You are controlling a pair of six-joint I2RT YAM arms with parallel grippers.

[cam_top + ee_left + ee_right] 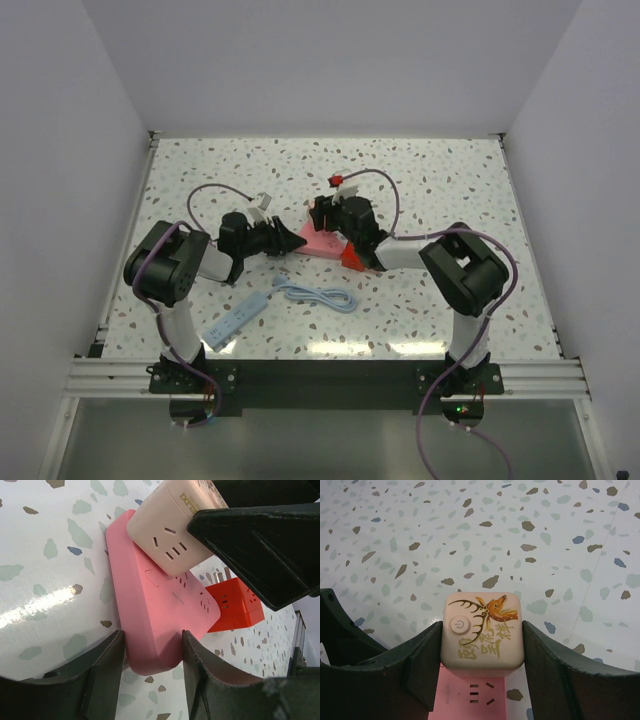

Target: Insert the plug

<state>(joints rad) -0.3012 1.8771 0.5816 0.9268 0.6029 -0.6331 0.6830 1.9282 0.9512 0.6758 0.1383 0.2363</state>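
A white-walled booth [320, 60] closes in the speckled terrazzo table [450, 180] on the left, far and right sides, and an aluminium rail [320, 378] runs along the near edge. Near the left, a slim white power strip [235, 320] lies flat on the table, its pale cord [320, 296] looped to its right.

Farther in, the left gripper [151, 637] is clamped across the near corner of the left end of a pink power strip [160, 605], one finger pressed on each adjoining side. The strip lies flat at the table's middle.

At the strip's other end is the plug [485, 615], a pale salmon cube with a deer drawing and a power button on top and sockets on one side. It sits directly over the pink strip, pinched between the fingers of the right gripper [481, 630]. I cannot tell if it is fully seated.

Just beside the strip's right end stands a red cube adapter [235, 605], its metal prongs showing.
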